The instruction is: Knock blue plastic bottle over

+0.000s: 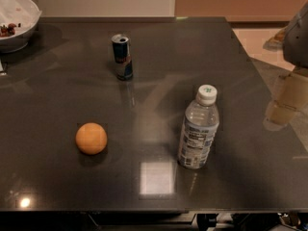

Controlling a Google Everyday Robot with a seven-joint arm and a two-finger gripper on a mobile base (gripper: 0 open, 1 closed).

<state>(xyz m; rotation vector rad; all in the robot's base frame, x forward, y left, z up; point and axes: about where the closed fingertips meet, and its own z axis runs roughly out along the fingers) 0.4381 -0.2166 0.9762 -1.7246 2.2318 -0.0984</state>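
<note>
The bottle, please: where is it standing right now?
In the camera view the bottle stands upright front-right on the table, right of the orange; the gripper is at the right edge, apart from it.

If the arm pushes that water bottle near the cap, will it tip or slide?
The blue plastic bottle stands tall on a narrow base, so it would probably tip. On the glossy table, a low push might slide it. Once down, its round body may roll. The gripper hangs apart, to its right.
</note>
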